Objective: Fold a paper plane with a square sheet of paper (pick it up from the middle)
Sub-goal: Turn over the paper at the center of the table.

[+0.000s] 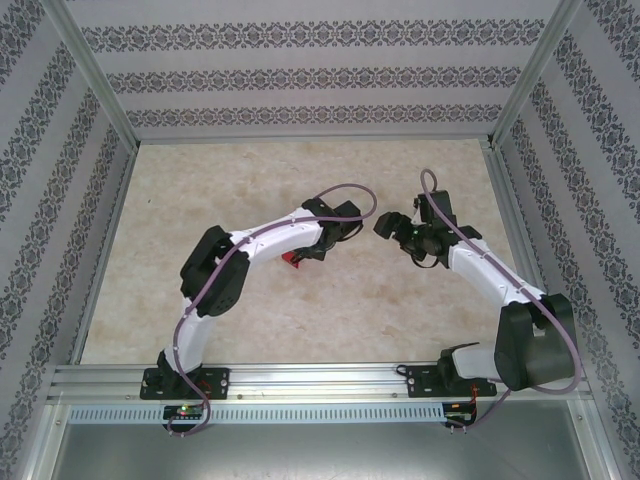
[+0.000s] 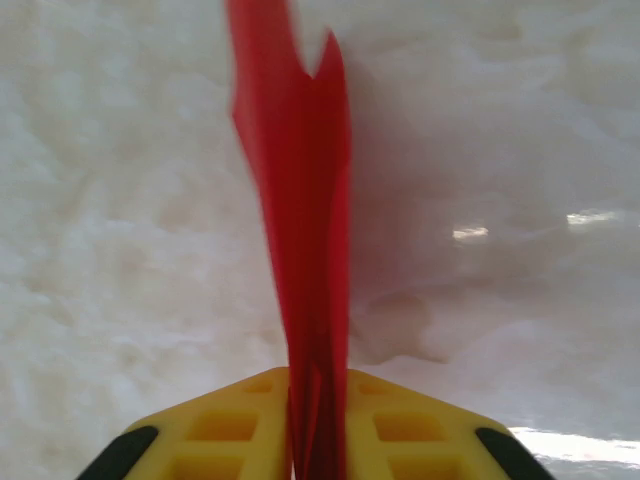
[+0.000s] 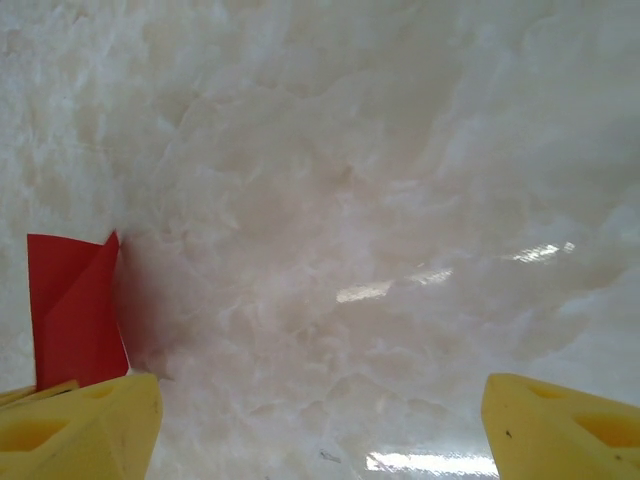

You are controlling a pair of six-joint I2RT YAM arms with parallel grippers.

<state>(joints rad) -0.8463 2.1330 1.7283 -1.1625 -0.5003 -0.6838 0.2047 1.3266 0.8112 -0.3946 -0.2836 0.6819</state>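
Pinching the folded red paper sheet [image 2: 300, 200] in the closed left gripper [image 2: 318, 405] over the table [image 2: 520, 150]; holding the right gripper [image 3: 320, 420] agape alongside. Possibly risking slippage: thin paper, narrow bite, creases springing open.

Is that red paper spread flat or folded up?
Folded. The red paper stands as a narrow doubled strip pinched in the left gripper; overlapping layers show in the right wrist view.
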